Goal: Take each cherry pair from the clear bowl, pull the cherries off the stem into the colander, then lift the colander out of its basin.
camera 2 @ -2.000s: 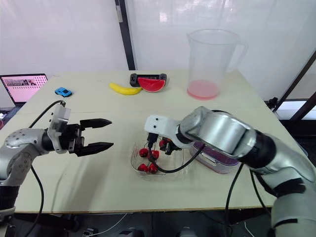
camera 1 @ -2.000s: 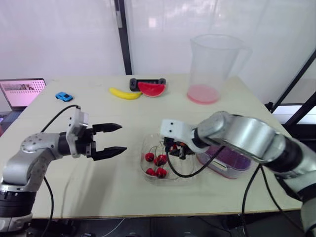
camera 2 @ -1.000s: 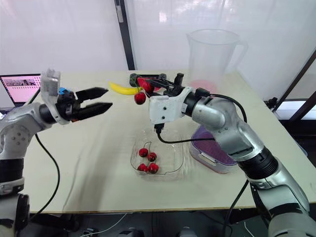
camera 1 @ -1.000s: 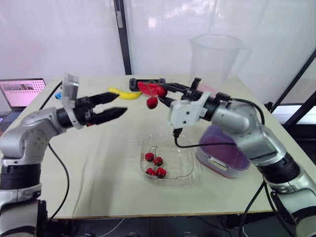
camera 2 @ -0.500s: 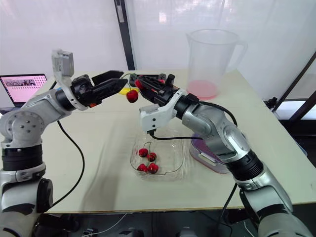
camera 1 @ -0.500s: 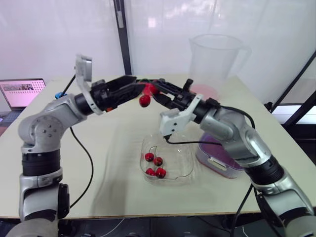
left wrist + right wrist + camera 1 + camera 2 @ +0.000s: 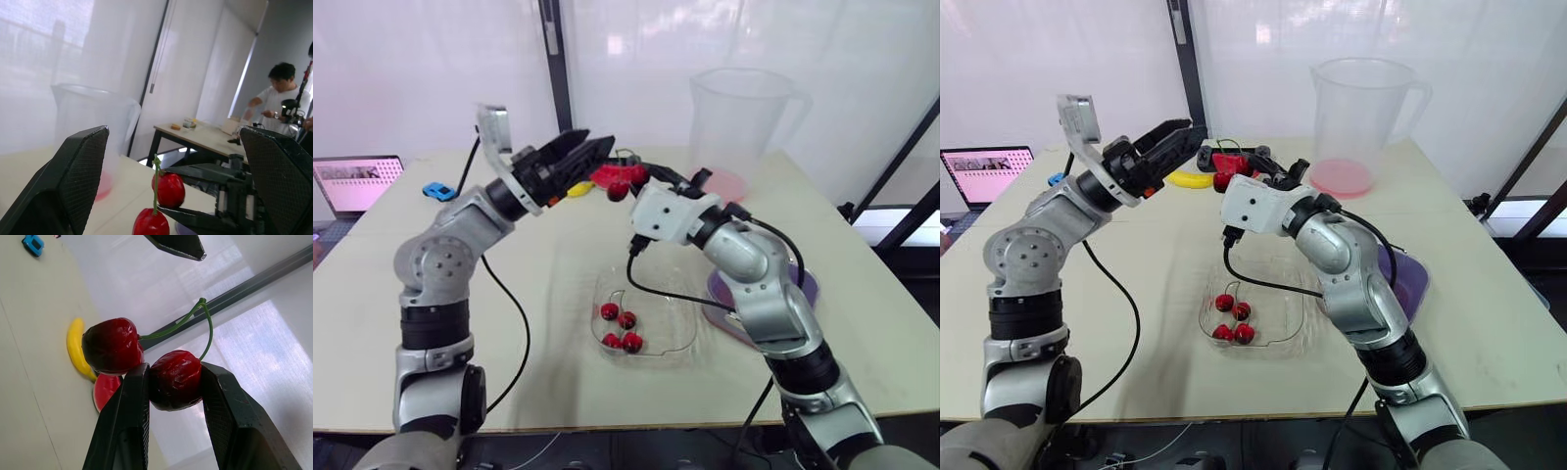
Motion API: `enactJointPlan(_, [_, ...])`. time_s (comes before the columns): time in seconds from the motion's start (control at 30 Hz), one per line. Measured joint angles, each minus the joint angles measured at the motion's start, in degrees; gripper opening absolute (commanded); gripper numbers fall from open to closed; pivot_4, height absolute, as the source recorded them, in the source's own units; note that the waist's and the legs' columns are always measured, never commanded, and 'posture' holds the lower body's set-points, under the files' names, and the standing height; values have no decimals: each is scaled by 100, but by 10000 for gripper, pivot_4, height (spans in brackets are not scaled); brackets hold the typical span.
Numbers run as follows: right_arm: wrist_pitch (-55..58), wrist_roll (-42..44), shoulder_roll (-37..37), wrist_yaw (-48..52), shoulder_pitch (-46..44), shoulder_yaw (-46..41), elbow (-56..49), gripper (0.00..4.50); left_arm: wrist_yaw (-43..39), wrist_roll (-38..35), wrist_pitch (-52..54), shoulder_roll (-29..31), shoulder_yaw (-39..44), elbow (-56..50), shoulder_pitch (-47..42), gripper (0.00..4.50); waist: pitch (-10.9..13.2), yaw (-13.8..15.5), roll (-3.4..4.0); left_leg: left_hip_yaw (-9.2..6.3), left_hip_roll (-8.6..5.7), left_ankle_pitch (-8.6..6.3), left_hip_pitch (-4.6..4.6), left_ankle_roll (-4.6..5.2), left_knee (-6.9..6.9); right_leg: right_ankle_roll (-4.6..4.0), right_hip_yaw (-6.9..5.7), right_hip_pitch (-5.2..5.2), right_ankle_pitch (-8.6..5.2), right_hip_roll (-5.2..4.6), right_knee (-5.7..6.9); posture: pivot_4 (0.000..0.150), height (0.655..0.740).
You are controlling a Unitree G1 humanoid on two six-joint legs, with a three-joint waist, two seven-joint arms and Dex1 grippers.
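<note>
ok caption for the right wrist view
Right tool clamps one cherry of a stemmed cherry pair, the other ungripped

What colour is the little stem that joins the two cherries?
Green. The stem linking the cherry pair shows best in the right wrist view.

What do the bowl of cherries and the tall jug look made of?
The clear bowl: probably thin glossy plastic; the table shows through its walls. The jug: probably translucent matte plastic; pink at its base shows hazily through.

On the table (image 7: pixel 548 294), a banana (image 7: pixel 76 347), watermelon slice (image 7: pixel 106 390) and blue toy car (image 7: pixel 438 191) sit left of the clear jug (image 7: pixel 739 127); a laptop is beyond the table's left edge.
</note>
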Motion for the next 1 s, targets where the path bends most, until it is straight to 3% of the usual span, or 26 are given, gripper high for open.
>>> enactJointPlan(0.23, [99,33,62,-8,-1,-3,0,15320,68,114,-39,-287,-212,59,-100,45000,0,-8,0,0,-1,0,0,0,-1,0,1,0,0,0,0,1500,7400])
enactJointPlan(0.33, [119,69,78,-16,-2,-3,0,14542,136,176,-77,-415,-242,65,-103,36768,0,-9,0,0,-1,0,0,0,-2,0,0,-1,0,0,0,1500,7400])
enactJointPlan(0.4, [119,90,82,-38,-14,-2,0,14542,178,240,-94,-492,-280,76,-103,27470,0,-6,0,0,-1,0,0,0,-1,0,1,-1,0,0,0,1500,7400])
enactJointPlan(0.77, [-70,203,5,-112,37,-7,-25,14542,235,340,-42,-542,-401,74,-103,27470,0,0,0,0,-1,0,0,0,-1,0,0,-1,0,0,0,1500,7400])
enactJointPlan(0.87, [-604,228,-352,-153,346,-40,-118,14542,91,271,162,-360,-396,68,-102,27470,0,-3,0,1,-2,0,0,0,-2,0,1,0,0,-1,-1,1500,7400])
enactJointPlan(1.0, [-1001,514,-297,-371,865,-252,-181,14542,-154,145,321,-219,-396,31,-98,27470,0,-9,0,1,-1,0,2,0,-4,0,1,0,0,0,-1,1500,7400])
